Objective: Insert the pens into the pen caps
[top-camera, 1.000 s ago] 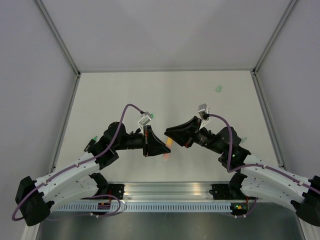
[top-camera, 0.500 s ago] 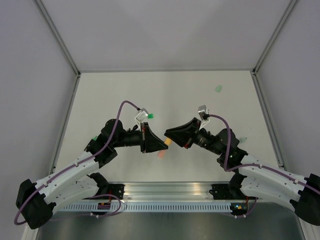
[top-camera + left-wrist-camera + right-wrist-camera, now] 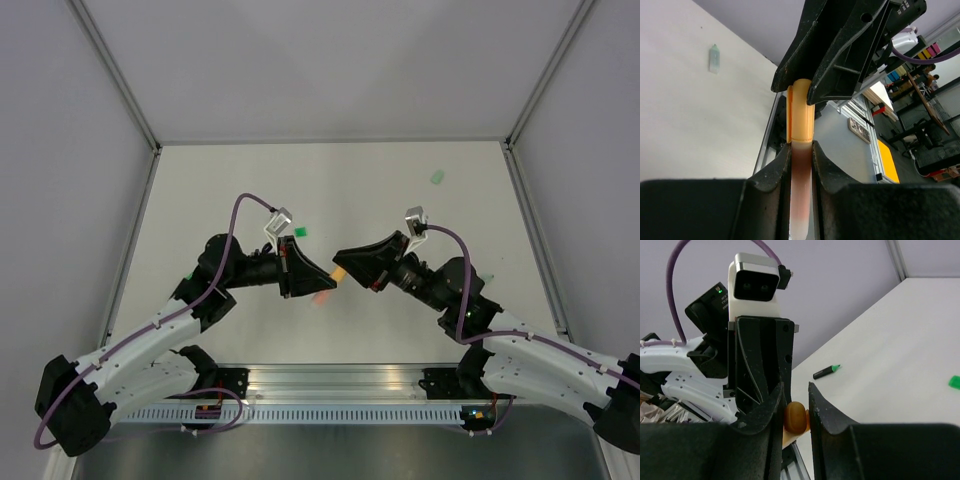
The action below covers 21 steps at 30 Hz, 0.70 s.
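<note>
Brought both hands tip to tip above the white counter (image 3: 400, 200), closer than a second ago. Clamps the translucent orange marker pen (image 3: 801, 195) in the left hand (image 3: 801, 150) and the stubby orange plastic cap (image 3: 801, 112) in the right hand (image 3: 795, 388). Shows cap butted onto pen, so likely seating this first pair. Hides the pen's tip inside the cap; cannot tell how deep. Leaves the pale mint pen (image 3: 714, 57) lying on the counter beyond.

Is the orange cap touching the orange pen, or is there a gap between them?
Touching. The left wrist view shows the orange cap meeting the orange pen end to end, no gap at the seam.
</note>
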{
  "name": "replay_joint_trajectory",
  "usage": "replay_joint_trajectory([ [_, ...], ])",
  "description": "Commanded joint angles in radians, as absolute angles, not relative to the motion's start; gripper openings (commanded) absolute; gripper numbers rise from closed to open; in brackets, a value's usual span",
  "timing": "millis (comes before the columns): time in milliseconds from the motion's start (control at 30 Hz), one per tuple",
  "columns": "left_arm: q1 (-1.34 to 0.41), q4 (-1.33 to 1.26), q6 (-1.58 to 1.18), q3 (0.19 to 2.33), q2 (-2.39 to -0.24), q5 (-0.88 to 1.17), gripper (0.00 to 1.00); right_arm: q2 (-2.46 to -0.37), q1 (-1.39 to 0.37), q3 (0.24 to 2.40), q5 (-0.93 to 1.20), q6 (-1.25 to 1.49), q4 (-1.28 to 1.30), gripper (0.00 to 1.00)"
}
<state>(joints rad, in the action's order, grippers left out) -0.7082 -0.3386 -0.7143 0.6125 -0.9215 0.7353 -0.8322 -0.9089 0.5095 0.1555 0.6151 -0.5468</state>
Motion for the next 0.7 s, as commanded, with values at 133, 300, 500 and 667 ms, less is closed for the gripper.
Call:
replay_joint_trajectory([
  [133, -0.663, -0.597, -0.698, 0.620, -0.879, 0.610, 0.02, -0.903, -0.974, 0.678, 0.138, 0.549, -0.302, 0.18],
  [300, -0.663, -0.566, -0.680, 0.578, -0.850, 0.620, 0.02, -0.945, -0.973, 0.782, 0.058, 0.496, -0.252, 0.49],
  [500, -0.663, -0.552, -0.666, 0.535, -0.801, 0.612, 0.02, -0.917, -0.973, 0.824, 0.040, 0.453, -0.195, 0.68],
  [667, -0.664, -0.548, -0.664, 0.520, -0.773, 0.589, 0.02, -0.819, -0.973, 0.724, 0.081, 0.428, -0.230, 0.81],
])
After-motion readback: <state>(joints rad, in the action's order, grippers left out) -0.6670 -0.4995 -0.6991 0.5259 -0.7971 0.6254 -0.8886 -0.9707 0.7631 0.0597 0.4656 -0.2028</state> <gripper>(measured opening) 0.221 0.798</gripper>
